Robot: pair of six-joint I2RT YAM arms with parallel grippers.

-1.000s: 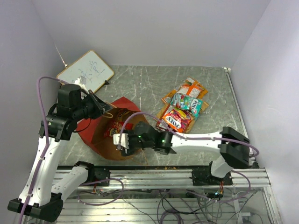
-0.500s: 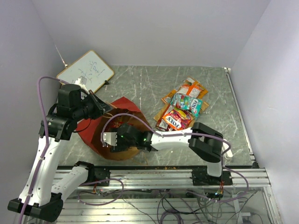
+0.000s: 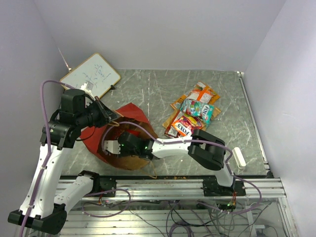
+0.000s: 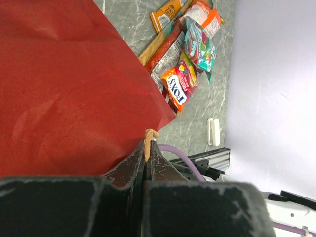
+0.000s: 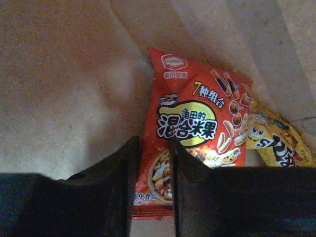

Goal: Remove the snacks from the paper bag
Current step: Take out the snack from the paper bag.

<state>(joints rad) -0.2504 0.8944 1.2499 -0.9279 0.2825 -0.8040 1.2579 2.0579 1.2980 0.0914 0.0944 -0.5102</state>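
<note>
1. Red paper outside, brown kraft inside: the paper bag (image 3: 94, 140) sits slumped on the grey marbled table (image 3: 148, 89), mouth gaping, lining showing.
2. My left gripper (image 4: 144, 165) is pinched tight on the bag's thin tan loop handle (image 4: 149, 136), with the smooth red wall right beside it.
3. My right gripper (image 5: 155, 168) is down inside the bag, fingers a narrow gap apart, nothing between them.
4. Just past its tips lies a glossy red packet (image 5: 197, 128), flat and crinkly, with a yellow packet (image 5: 276, 143) tucked against its right edge.
5. Outside, shiny snacks (image 3: 191, 114) in orange, teal and red overlap in a pile right of the bag.
</note>
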